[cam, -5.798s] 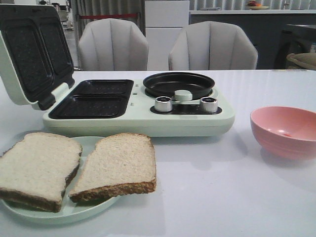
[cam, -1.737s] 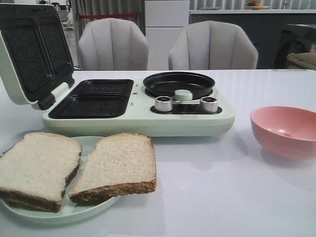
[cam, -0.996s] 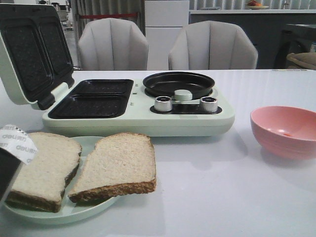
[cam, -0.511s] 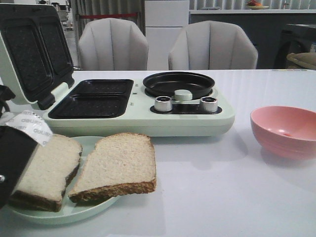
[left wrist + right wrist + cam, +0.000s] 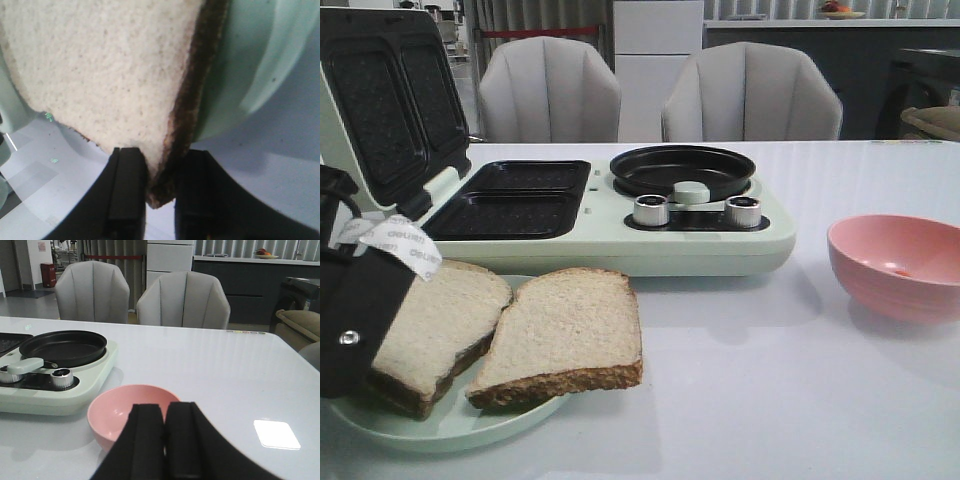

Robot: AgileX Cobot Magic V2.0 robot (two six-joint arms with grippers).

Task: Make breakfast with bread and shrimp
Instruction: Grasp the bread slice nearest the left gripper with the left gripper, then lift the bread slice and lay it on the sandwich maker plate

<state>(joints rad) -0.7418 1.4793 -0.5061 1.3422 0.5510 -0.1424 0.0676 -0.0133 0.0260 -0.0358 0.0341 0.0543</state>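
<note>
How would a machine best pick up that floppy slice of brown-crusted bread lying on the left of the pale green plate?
Probably by a crust corner overhanging the plate's rim, coming in from the outer, left side. The left slice of brown-crusted bread lies on the pale green plate, so only its edge offers a pinch. The left tool is placed just so, one finger on each face of the corner.

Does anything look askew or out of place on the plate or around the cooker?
Only the left bread slice: the left end effector is closing on its corner. Nothing spilled or damaged.
</note>
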